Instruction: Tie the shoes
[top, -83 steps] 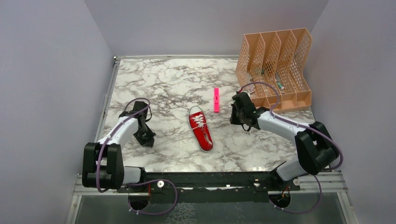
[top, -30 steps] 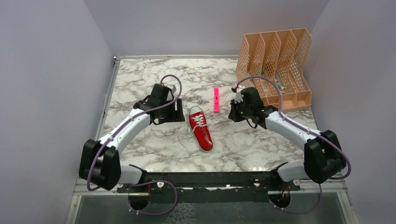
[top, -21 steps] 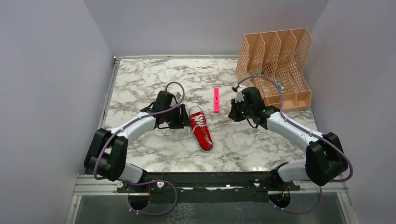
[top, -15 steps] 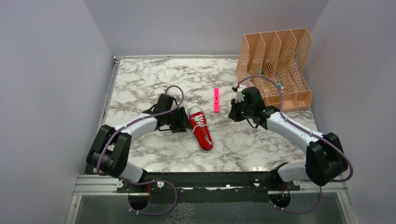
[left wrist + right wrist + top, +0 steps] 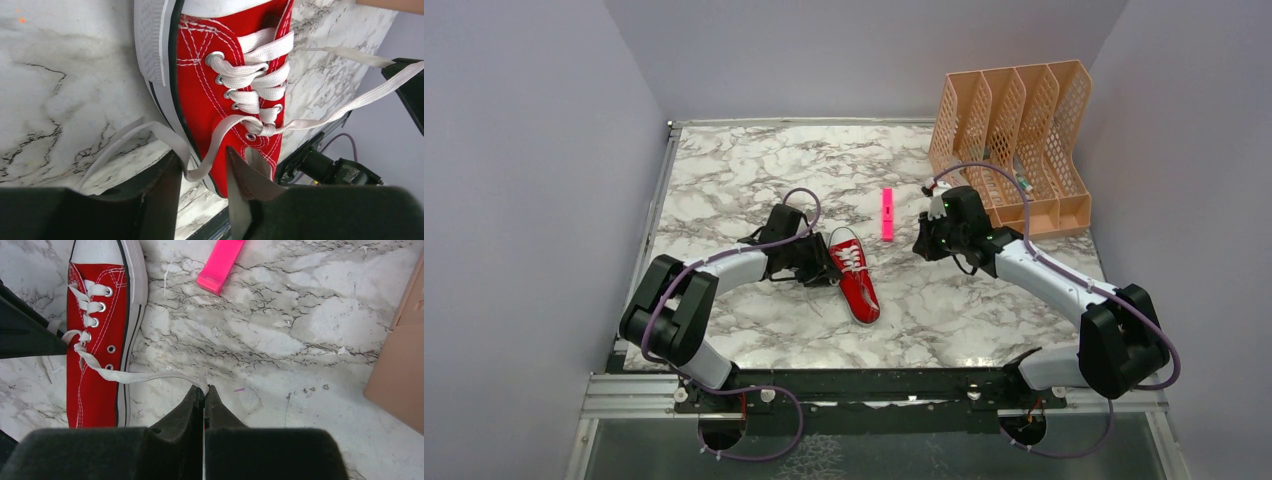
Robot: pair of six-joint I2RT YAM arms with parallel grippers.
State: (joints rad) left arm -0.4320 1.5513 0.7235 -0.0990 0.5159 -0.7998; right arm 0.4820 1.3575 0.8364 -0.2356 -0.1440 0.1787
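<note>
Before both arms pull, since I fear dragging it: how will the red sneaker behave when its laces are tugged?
The sneaker looks small and light, with nothing pinning it to the smooth marble tabletop, so it will probably slide or swivel rather than stay put. The lace pinched in the right fingers lies in a loose curve, so it is likely floppy.

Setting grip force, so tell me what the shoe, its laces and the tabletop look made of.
Shoe: red canvas, matte, with white stitching; its sole looks like white rubber, ribbed. Laces: flat woven fabric, probably cotton. Tabletop: marble-patterned, slightly glossy, possibly laminate rather than stone.
</note>
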